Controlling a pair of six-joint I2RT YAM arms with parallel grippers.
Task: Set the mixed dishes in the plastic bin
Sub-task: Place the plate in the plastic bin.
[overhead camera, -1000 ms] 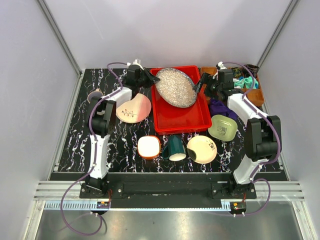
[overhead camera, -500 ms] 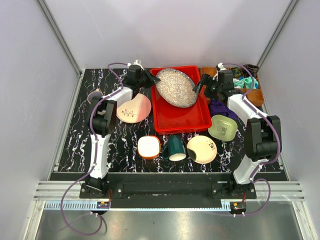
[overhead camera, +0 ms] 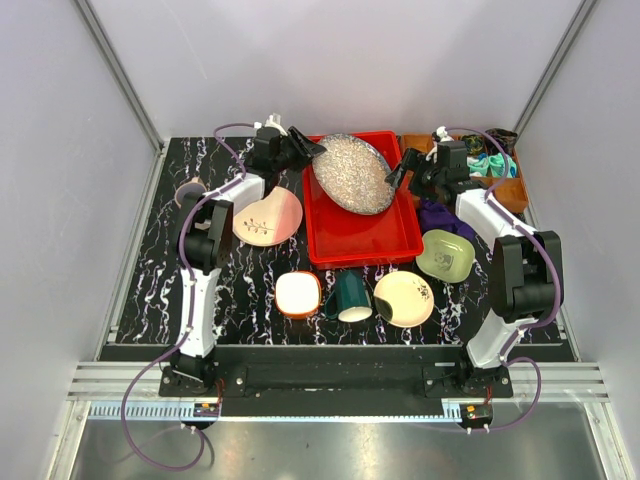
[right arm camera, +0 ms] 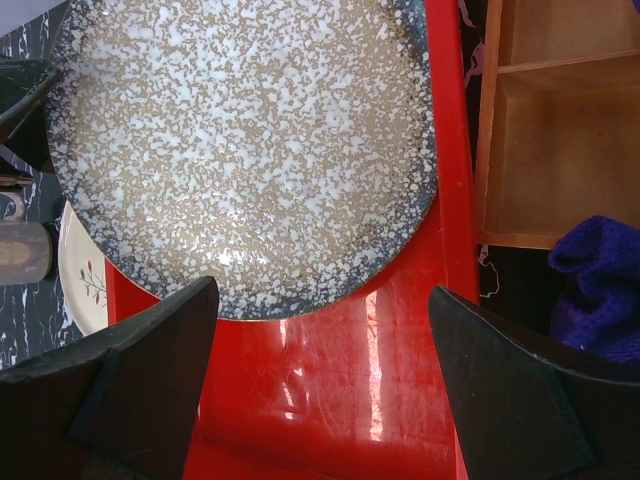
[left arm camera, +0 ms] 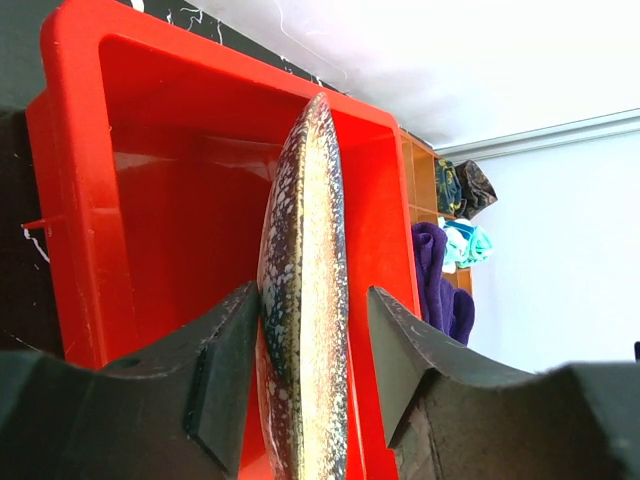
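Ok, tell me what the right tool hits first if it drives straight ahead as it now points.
Most likely the speckled grey plate: its rim sits just ahead of the open right tool, inside the red bin. Depth is hard to judge.

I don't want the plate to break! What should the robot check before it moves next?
1. Speckled plate over the red bin: ok.
2. Left claw clear of the plate: not ok, its fingers are parted but straddle the rim.
3. Right claw open wide, not gripping: ok.
4. Plate lying flat on the bin floor: cannot tell.
5. Spare room in the bin: ok, near half bare.
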